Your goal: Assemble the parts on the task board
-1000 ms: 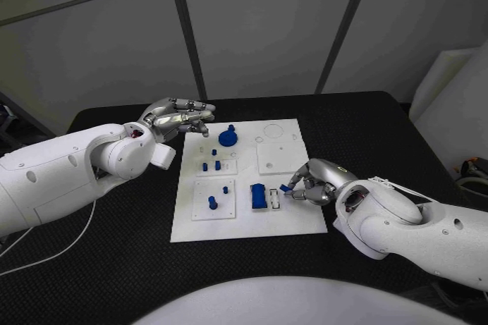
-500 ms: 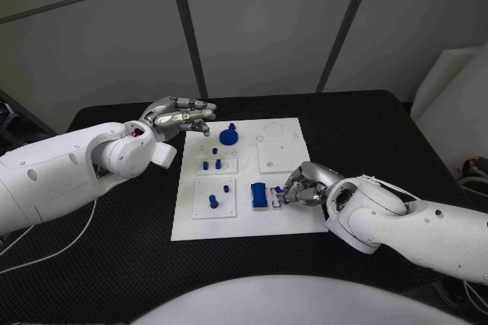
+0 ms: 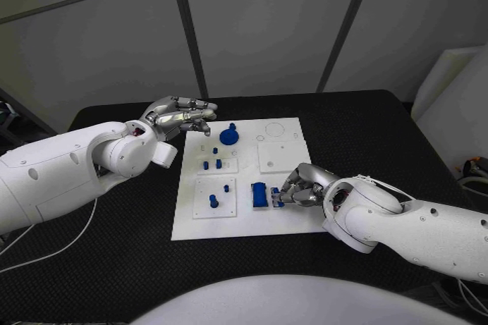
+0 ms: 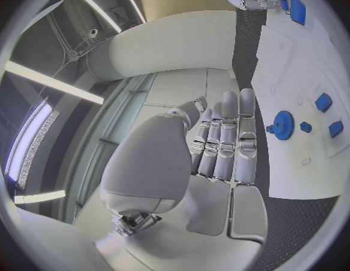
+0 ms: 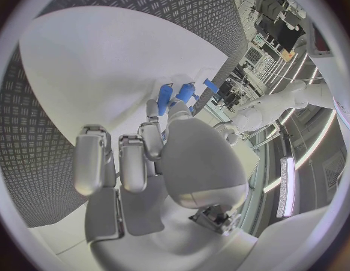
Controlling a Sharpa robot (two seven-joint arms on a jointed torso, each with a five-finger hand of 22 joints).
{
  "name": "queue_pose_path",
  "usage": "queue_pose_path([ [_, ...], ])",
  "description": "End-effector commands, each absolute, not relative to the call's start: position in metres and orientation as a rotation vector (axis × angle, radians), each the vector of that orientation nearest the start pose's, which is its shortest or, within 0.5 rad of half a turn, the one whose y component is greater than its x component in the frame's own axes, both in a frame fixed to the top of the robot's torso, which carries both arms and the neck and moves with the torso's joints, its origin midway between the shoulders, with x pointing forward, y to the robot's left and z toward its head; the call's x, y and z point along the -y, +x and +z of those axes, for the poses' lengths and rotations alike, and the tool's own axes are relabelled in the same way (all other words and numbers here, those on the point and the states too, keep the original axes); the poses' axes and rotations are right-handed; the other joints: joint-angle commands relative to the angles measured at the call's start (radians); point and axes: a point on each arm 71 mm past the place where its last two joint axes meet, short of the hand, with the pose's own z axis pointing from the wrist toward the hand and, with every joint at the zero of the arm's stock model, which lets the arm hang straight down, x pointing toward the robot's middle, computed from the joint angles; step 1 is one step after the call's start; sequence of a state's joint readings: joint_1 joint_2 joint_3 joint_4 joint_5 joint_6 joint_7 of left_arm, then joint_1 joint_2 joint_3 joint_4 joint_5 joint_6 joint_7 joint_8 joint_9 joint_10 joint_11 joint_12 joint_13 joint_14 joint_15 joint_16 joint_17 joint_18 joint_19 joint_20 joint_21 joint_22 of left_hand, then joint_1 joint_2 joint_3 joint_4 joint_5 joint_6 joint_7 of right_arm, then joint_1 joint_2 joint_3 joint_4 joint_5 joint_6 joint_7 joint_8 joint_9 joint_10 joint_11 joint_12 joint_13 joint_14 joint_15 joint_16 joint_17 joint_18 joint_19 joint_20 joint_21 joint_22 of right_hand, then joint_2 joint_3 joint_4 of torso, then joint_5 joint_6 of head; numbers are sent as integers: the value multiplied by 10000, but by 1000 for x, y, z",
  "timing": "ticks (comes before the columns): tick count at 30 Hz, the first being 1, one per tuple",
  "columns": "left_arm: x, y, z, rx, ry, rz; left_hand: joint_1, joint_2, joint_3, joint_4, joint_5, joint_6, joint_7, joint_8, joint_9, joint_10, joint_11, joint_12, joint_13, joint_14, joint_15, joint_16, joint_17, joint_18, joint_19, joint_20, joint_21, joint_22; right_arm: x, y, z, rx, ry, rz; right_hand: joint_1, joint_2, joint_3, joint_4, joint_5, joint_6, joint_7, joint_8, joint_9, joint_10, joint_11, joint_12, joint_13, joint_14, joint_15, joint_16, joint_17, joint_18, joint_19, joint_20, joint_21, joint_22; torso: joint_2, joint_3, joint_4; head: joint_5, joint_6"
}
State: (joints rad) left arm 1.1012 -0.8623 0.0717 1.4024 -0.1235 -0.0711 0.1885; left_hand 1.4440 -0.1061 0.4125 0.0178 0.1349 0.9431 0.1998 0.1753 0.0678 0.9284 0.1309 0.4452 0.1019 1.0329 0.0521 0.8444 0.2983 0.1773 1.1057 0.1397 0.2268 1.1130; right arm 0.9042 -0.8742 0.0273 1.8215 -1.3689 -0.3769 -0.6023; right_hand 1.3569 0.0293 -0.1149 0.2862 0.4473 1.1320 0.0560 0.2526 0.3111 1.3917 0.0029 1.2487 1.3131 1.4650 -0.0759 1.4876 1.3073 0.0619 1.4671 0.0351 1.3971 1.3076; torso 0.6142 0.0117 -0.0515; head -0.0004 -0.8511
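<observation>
Several small blue plastic parts (image 3: pixel 213 201) already stand in the white task board (image 3: pixel 249 226), while right hand (image 3: pixel 302 186) fingertips pinch a small blue piece (image 3: pixel 276 197) at its slot, insertion apparently unfinished; left hand (image 3: pixel 181 116) hovers, loosely curled, holding nothing.

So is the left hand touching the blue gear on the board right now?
No, in the head view the left hand hovers at the task board's far left corner, apart from the blue gear, with nothing in its fingers.

Black table (image 3: pixel 386 127), white cable (image 3: pixel 46 258)
</observation>
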Motion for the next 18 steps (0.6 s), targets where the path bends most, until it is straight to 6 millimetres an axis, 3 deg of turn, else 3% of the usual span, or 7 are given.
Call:
queue_pose_path([
  [1,-242,499,-205,-16679,-11163,-15304,42,93,4,-64,36,-81,16,36,-12,-66,23,54,-17,-76,-7,-15,-18,19,-82,-18,60,-13,159,378,-267,-20335,2999,5557,-187,2,-74,35,137,33,-37,65,20,317,-244,-3,72,796,-88,44,1297,-104,66,-84,58,475,1,4,-1,0,-7],
  [6,-241,499,-205,-16718,-11154,-15316,37,92,4,-63,35,-86,17,35,-13,-73,26,53,-20,-79,-5,-15,-22,17,-86,-17,61,-13,159,379,-268,-20309,3028,5569,-456,22,-222,43,370,18,-39,110,103,329,-248,7,92,797,-93,46,1304,-107,70,-90,63,487,6,-1,1,-2,0],
  [14,-241,499,-205,-16747,-11155,-15317,35,92,4,-63,35,-87,18,34,-13,-75,27,52,-21,-80,-4,-15,-23,17,-87,-16,61,-13,158,380,-268,-20216,3098,5613,-1493,244,-767,49,-975,-17,-29,189,264,340,-227,7,116,793,-73,30,1286,-100,55,-73,36,466,10,2,12,-14,-13],
  [18,-241,499,-206,-16758,-11162,-15308,23,96,5,-57,34,-96,22,33,-14,-85,32,51,-26,-87,2,-16,-30,14,-94,-13,61,-13,158,380,-267,-20161,3134,5634,-1548,256,-825,48,-1069,-30,-31,198,286,336,-229,1,116,793,-75,30,1286,-99,53,-74,33,464,7,-1,7,-12,-19],
])
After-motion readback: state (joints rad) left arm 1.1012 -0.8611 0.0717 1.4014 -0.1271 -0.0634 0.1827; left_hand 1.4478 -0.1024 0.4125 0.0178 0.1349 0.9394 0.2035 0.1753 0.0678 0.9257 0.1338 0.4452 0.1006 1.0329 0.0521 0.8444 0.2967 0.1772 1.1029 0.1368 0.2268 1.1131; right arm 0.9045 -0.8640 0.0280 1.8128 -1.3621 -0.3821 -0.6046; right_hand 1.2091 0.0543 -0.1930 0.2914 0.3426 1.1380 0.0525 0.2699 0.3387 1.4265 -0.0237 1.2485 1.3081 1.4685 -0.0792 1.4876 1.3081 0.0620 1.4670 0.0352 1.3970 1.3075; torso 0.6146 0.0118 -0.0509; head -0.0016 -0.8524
